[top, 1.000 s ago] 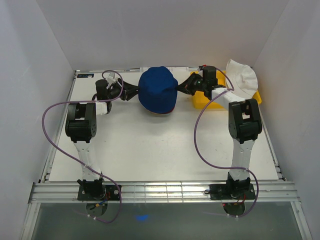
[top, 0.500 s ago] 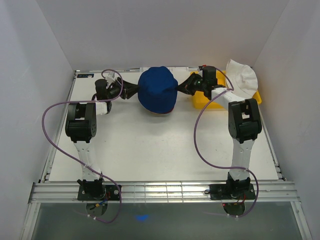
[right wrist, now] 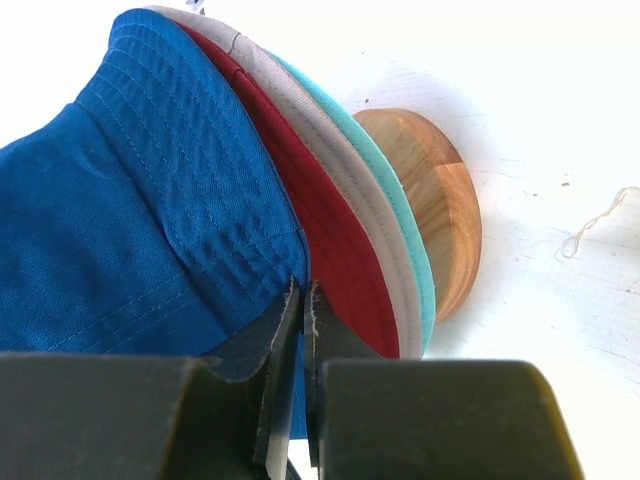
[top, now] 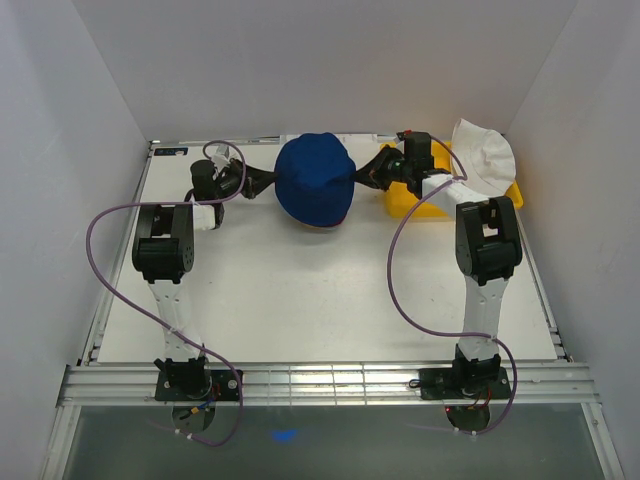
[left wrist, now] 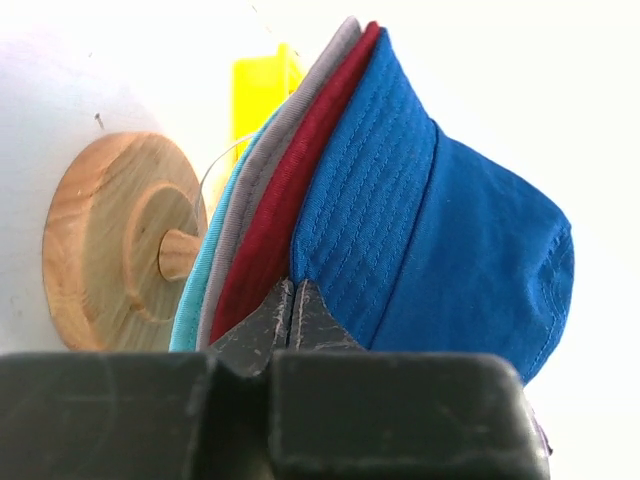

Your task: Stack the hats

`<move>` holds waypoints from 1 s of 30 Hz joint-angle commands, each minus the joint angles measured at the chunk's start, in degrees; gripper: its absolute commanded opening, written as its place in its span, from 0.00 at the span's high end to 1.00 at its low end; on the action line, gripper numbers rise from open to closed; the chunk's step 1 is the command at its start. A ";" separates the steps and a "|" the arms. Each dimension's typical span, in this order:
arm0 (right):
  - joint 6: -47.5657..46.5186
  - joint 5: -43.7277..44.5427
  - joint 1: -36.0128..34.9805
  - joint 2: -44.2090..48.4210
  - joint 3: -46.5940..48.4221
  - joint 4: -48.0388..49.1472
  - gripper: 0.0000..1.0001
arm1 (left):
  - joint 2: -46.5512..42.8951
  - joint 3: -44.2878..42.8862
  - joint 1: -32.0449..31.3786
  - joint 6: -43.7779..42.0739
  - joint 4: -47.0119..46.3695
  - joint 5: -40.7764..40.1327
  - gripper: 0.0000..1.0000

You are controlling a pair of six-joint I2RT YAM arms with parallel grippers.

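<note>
Left claw: the left claw [left wrist: 290, 315] is closed, and the low edge of the blue hat's [top: 315, 180] brim is pinched in it.
Right claw: the right claw [right wrist: 303, 310] is closed too, with the other side of the same brim gripped between its fingers.
Blue hat: it is set on top of the pile, in the far middle of the worktop [top: 300, 290], and it is held from both sides.
Hats under it: a red hat [left wrist: 290, 210] is seen right under the blue one, then a grey hat [left wrist: 338, 50], then a teal hat [left wrist: 192, 300] at the bottom. Only their brims are shown.
Stand: the pile is carried by a wooden stand [left wrist: 100, 240], and its round foot is seen below the brims.
Tray: a yellow tray [top: 400, 205] is placed just right of the pile, behind the right claw.
White hat: one white hat [top: 485, 155] is propped on the far right end of the tray, well apart from the pile.
Done: four hats are judged to be stacked.
Left to do: the blue brim has to be let go, and then the white hat has to be fetched and put on top.
How far: the job is thought to be nearly finished.
</note>
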State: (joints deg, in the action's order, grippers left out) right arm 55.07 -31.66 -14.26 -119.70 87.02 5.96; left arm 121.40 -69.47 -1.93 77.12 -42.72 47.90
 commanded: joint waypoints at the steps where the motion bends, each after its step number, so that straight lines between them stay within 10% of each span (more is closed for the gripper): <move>1: -0.66 0.63 0.37 -1.15 2.98 0.11 0.92 | -0.20 0.74 -0.09 0.40 0.52 -2.02 1.00; 30: -14.11 6.97 0.81 -3.26 9.83 -16.94 0.92 | -3.54 3.82 1.32 -7.07 14.67 -6.41 1.00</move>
State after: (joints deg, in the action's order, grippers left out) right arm 44.86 -29.26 -14.37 -121.99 94.50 -5.56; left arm 119.98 -66.35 -2.24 74.28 -36.29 44.29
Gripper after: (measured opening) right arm 0.085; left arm 0.008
